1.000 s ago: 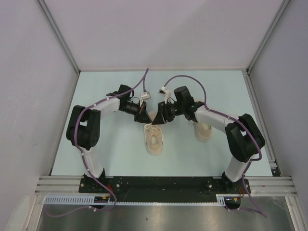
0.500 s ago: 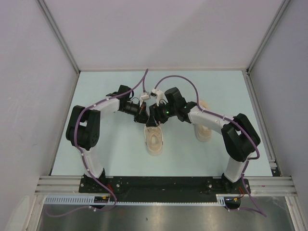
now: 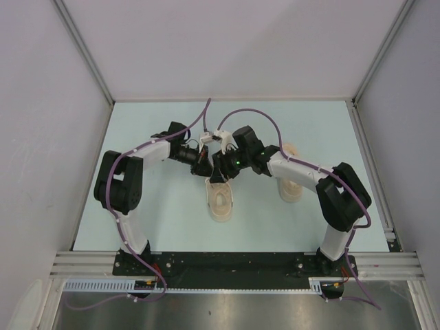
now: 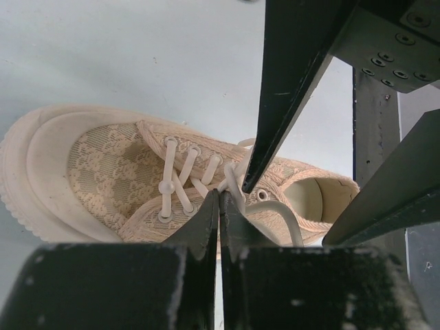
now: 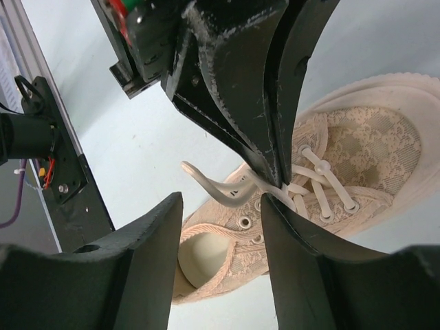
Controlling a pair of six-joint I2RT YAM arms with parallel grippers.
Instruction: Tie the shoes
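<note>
A beige lace-patterned shoe (image 3: 221, 199) lies mid-table, toe toward the far side, also seen in the left wrist view (image 4: 117, 165) and the right wrist view (image 5: 364, 144). My left gripper (image 3: 205, 168) (image 4: 219, 197) is shut, pinching an off-white lace (image 5: 213, 189) just above the upper eyelets. The lace bows out in a loop from its tips. My right gripper (image 3: 222, 172) (image 5: 220, 201) is open, one finger on each side of that loop, touching nothing. The second shoe (image 3: 291, 187) lies to the right, partly under the right arm.
White enclosure walls stand on three sides, with aluminium posts at the corners. A metal rail (image 3: 234, 261) carrying both arm bases runs along the near edge. Purple cables (image 3: 254, 113) arch over both wrists.
My right arm has swung left, bringing its gripper over the middle shoe and close against the left gripper. The left gripper has stayed put, shut on the lace.
</note>
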